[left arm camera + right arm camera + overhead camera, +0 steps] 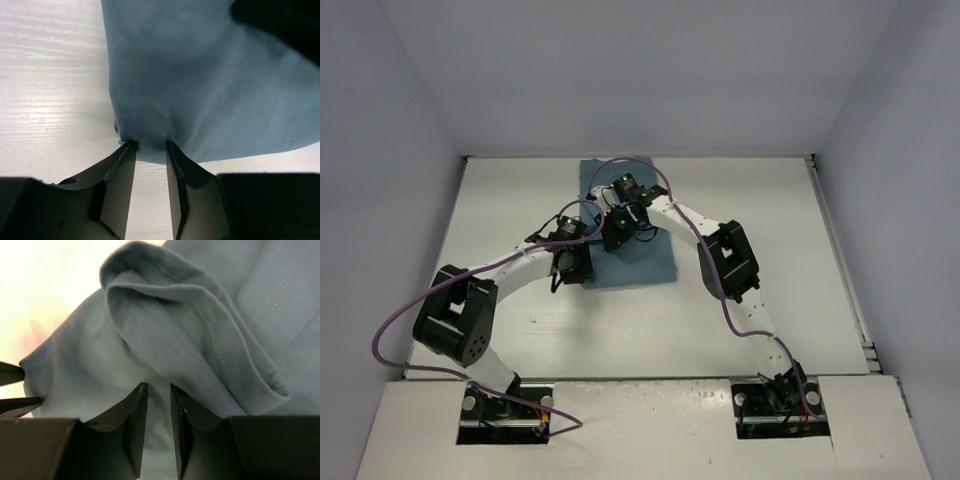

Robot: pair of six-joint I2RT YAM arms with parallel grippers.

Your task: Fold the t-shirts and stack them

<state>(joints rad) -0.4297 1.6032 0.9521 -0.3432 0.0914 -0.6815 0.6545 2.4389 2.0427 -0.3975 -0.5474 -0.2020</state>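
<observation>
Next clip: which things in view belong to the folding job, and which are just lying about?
Job: teal t-shirt, left gripper at its edge, fingers apart; right gripper, fingers at the cloth, grip unclear.
Not part of it: white table; purple cables on the arms.

Setting: a robotics lab test cell, not a home or a shop. Evidence: a plain white worktop (770,220) is boxed in by bare pale panels, a back wall (640,70), a left wall (380,180) and a right wall (900,150), forming a three-sided enclosure. Two black-and-white robot arms, the left arm (455,320) and the right arm (728,262), are bolted to black base plates (470,430) at the near edge. Purple cable (380,345) runs exposed in loose loops along each arm. Small green lights (624,180) glow on the wrist units. One teal t-shirt (645,262) lies on the worktop.
</observation>
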